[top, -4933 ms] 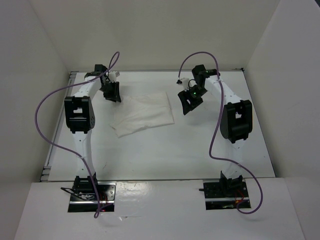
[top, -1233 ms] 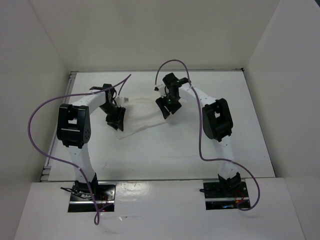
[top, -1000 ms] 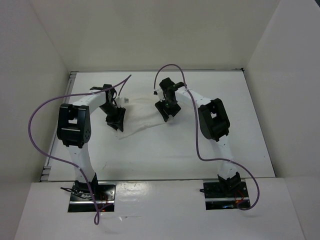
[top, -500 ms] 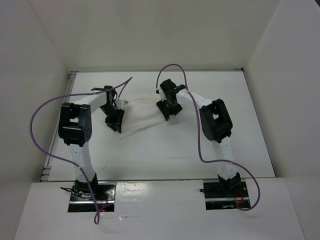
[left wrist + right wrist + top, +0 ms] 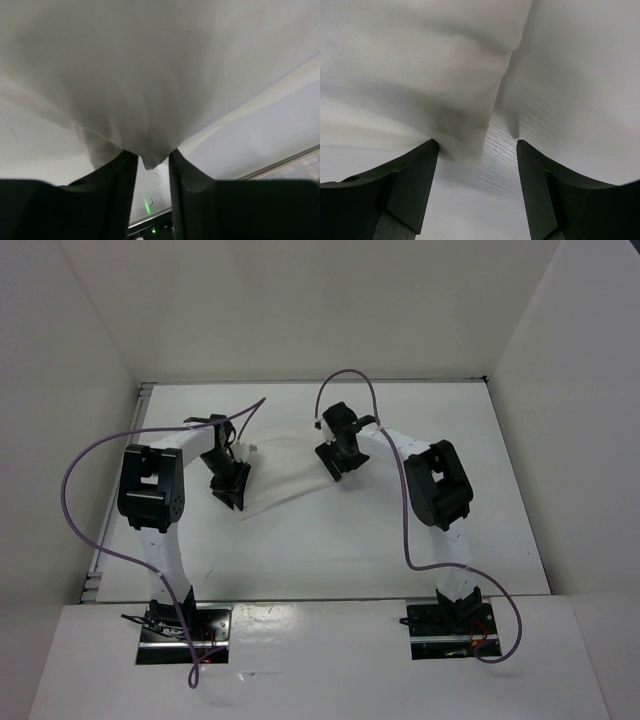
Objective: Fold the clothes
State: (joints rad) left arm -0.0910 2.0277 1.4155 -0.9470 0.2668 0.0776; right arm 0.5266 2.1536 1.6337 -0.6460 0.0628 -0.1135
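As the overhead view takes in the whole bench, the count reads as follows.

Clothes: one item. It is a plain white, thin, wrinkled garment lying on the far middle of the bench, between the two claws.

Arms: two, white with black joints. The left arm and the right arm both reach inward to the garment.

Left claw: one, at the garment's near left corner. In its wrist view the two black fingers stand close together. A gathered point of cloth lies loose between them, and the fabric spreads away from the claw in a drawn sheet.

Right claw: one, at the garment's far right edge. In its wrist view the two fingers stand wide apart. A soft fold of cloth lies on the bench between them, just beside the finger at the picture's left, and is not gripped.

Purple cables: two, one looping off the left arm and one off the right.

Base plates: two, at the near edge, left and right.

White walls: three, at left, back and right.
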